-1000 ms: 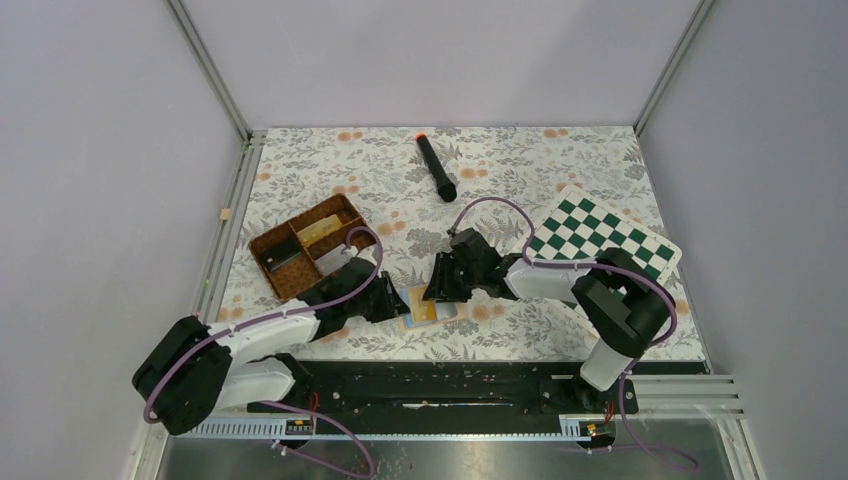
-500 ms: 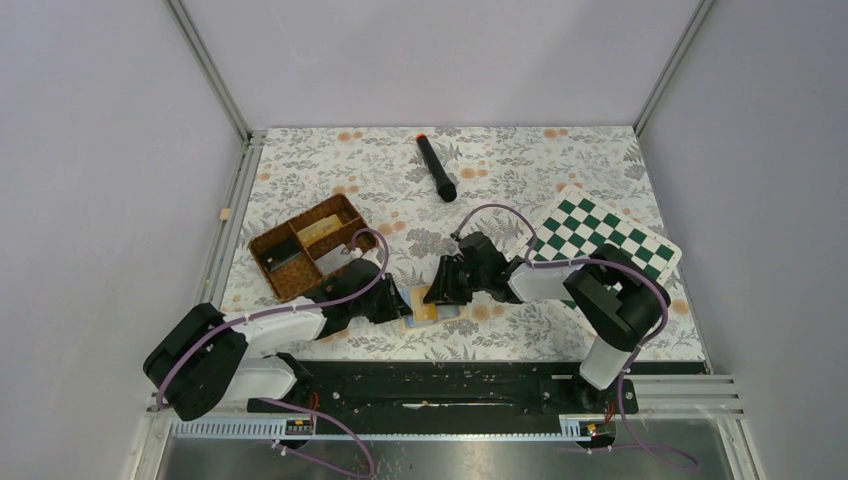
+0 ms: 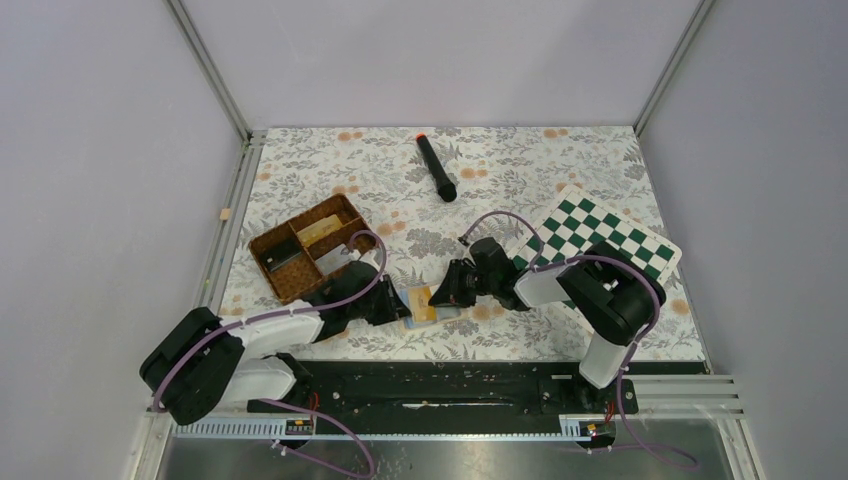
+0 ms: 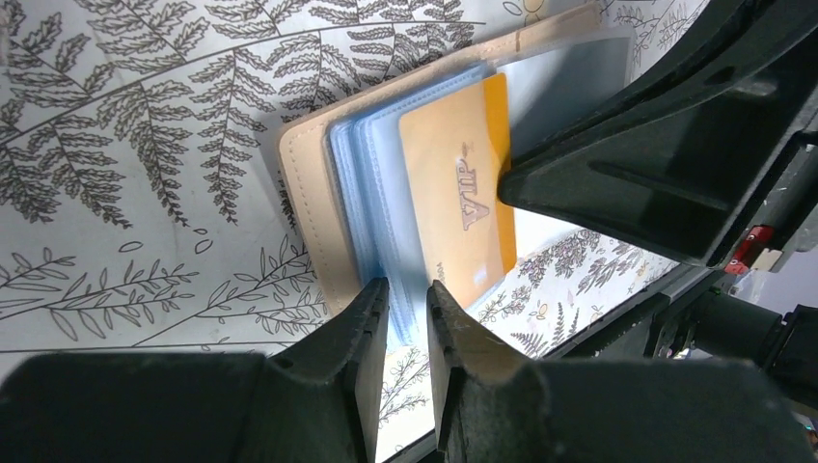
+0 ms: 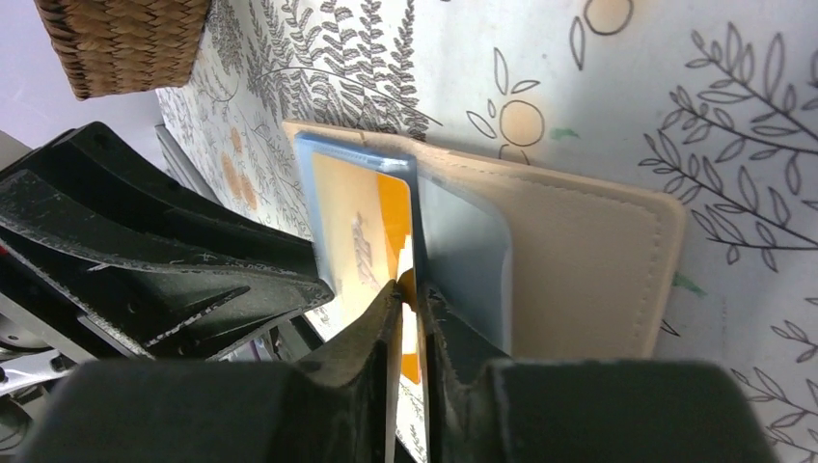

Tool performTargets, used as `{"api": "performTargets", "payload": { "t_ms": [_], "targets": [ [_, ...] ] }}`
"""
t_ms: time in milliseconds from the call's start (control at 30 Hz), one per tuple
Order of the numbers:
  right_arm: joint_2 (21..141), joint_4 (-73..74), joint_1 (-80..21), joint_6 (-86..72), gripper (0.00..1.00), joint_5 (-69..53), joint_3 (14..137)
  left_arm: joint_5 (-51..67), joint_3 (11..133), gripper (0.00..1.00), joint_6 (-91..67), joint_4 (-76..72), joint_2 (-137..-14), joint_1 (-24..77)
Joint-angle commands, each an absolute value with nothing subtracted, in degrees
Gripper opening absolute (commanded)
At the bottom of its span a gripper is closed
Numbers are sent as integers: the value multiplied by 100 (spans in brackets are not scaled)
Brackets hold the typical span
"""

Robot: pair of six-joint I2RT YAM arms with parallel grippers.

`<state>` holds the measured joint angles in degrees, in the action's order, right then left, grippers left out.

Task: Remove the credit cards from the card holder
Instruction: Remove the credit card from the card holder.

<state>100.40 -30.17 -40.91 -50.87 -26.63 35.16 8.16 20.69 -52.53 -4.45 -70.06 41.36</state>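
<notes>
Card holder [image 4: 307,193] pinched from both sides
Left end effector [image 4: 407,297] nips its clear sleeves; right end effector [image 5: 412,289] pinches the edge of the gold card [image 4: 458,193] between its tips.

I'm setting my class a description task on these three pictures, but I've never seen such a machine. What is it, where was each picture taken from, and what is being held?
It is a robot: a left arm and a right arm mounted side by side, each ending in a two-finger claw. The wide picture looks down from above and behind them; each close-up comes from a camera on one wrist, showing that arm's own fingers. On the flowered cloth lie a brown woven basket, a green-and-white chequered board, a black stick with an orange tip and, between the arms, an open tan card holder. The left claw pinches the holder's clear sleeves. The right claw is closed on the edge of a gold card marked VIP.
</notes>
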Motion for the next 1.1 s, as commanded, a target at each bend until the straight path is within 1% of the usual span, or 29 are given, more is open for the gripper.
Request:
{"api": "performTargets", "payload": {
  "t_ms": [0,33,67,400,767,900,1067],
  "targets": [
    [10141,-3465,-4042,-5197,9,-2857,3369,766,1904,22,-5183,-309,-6848,4158],
    [10141,-3536,-4011,-5220,3,-2899,3338,757,1895,22,-5184,-281,-6813,4159],
    [10127,-3627,-3965,-5226,0,-2934,3285,743,1886,22,-5181,-255,-6773,4163],
    [9416,-3351,-3584,-5046,0,-3047,2927,682,1842,24,-5203,-112,-6574,4165],
    [8448,-2655,-3437,-5009,0,-2762,2720,657,2148,27,-5146,440,-6026,4163],
    [8370,-2435,-3418,-4972,0,-2717,2776,637,2180,27,-5149,487,-6024,4165],
    [8664,-2543,-3417,-4944,0,-2794,2793,785,2175,28,-5183,222,-6189,4160]
  ]
}}
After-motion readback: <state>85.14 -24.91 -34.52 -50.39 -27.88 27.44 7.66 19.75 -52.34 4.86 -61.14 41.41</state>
